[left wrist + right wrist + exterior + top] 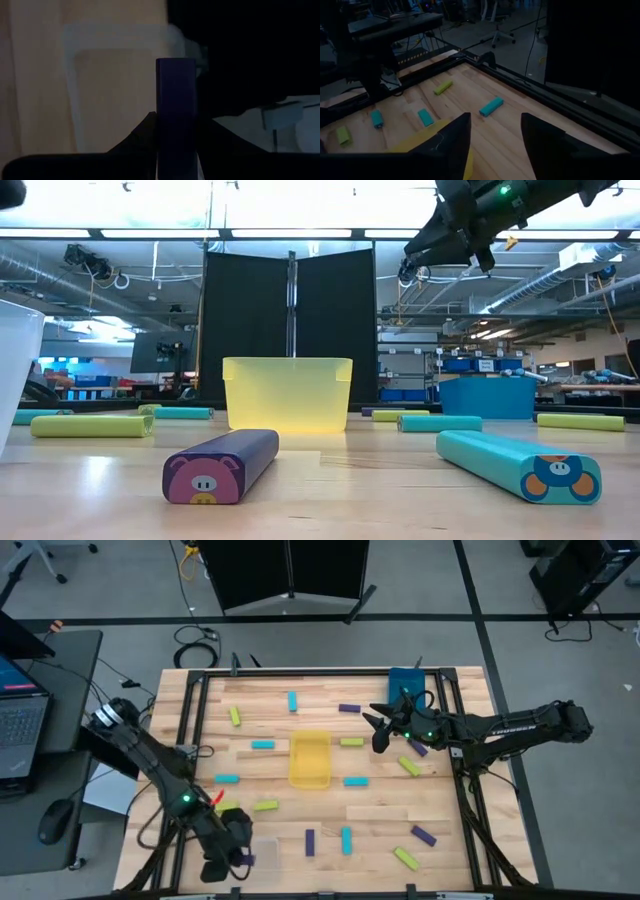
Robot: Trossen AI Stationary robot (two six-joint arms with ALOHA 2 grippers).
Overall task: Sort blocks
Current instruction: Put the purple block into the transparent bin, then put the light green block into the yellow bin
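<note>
At the desk's (380, 830) near left corner the left hand (236, 852) pinches a purple block (175, 115) above the clear bin (262, 853), while the right hand (378, 730), fingers spread and empty, hovers right of the yellow bin (309, 761), other blocks (355, 781) scattered around.

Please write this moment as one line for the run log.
left gripper: shut on purple block, over clear bin | right gripper: open, empty, raised near blue bin
</note>
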